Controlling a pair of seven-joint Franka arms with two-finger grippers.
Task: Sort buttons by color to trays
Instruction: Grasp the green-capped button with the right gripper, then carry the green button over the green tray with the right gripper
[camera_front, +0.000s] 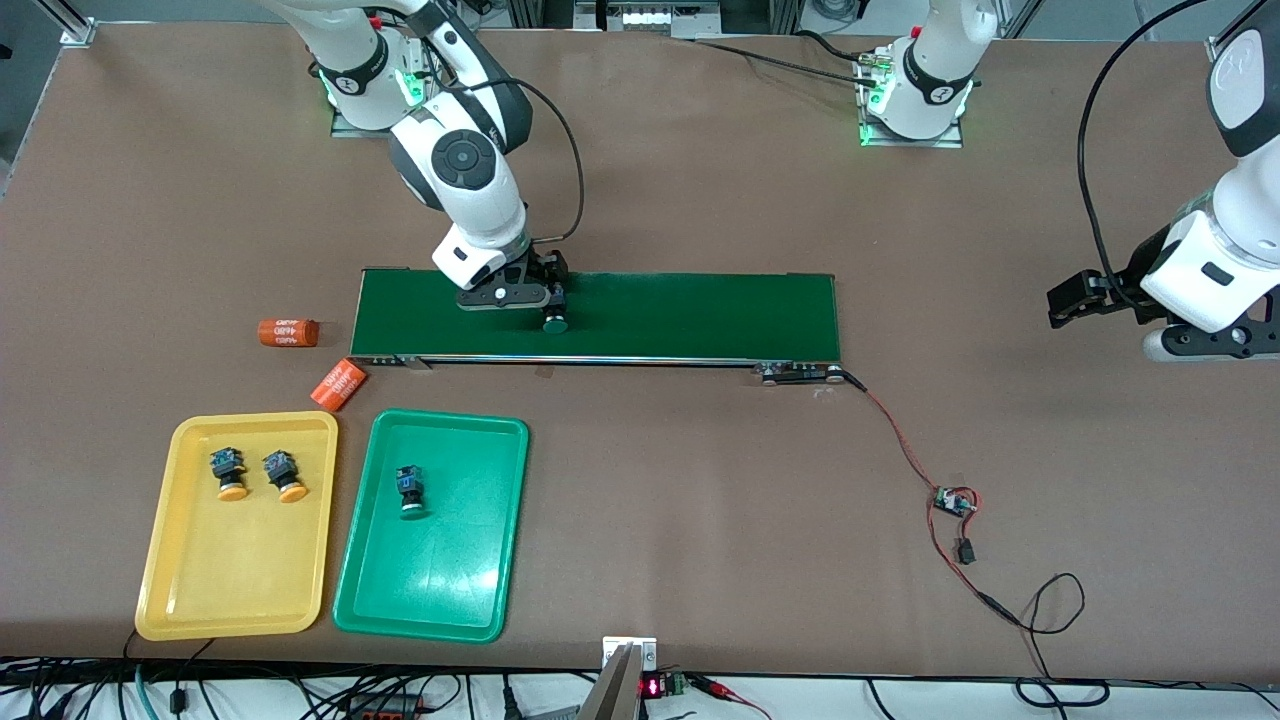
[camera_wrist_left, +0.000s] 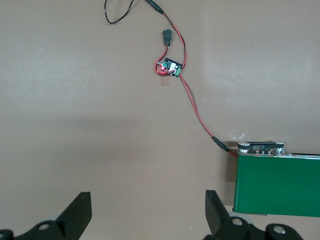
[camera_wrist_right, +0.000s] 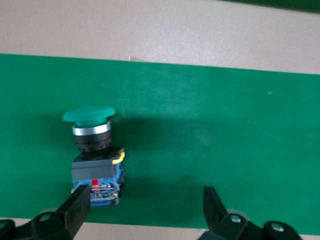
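A green-capped button (camera_front: 555, 322) (camera_wrist_right: 95, 155) lies on its side on the dark-green conveyor belt (camera_front: 700, 315). My right gripper (camera_front: 552, 300) (camera_wrist_right: 145, 206) hangs low over it and is open. The button's body sits just inside one finger (camera_wrist_right: 75, 210), and the rest of the gap shows only belt. The yellow tray (camera_front: 180, 590) holds two orange-capped buttons (camera_front: 229, 473) (camera_front: 286, 476). Beside it, the green tray (camera_front: 450, 580) holds one green-capped button (camera_front: 410, 492). My left gripper (camera_front: 1062, 305) (camera_wrist_left: 148, 210) waits open above bare table past the belt's end at the left arm's side.
Two orange "4680" cylinders (camera_front: 288, 332) (camera_front: 340, 385) lie between the belt and the yellow tray. A red-black wire runs from the belt's motor end (camera_front: 800, 373) (camera_wrist_left: 260, 146) to a small circuit board (camera_front: 953, 501) (camera_wrist_left: 170, 67).
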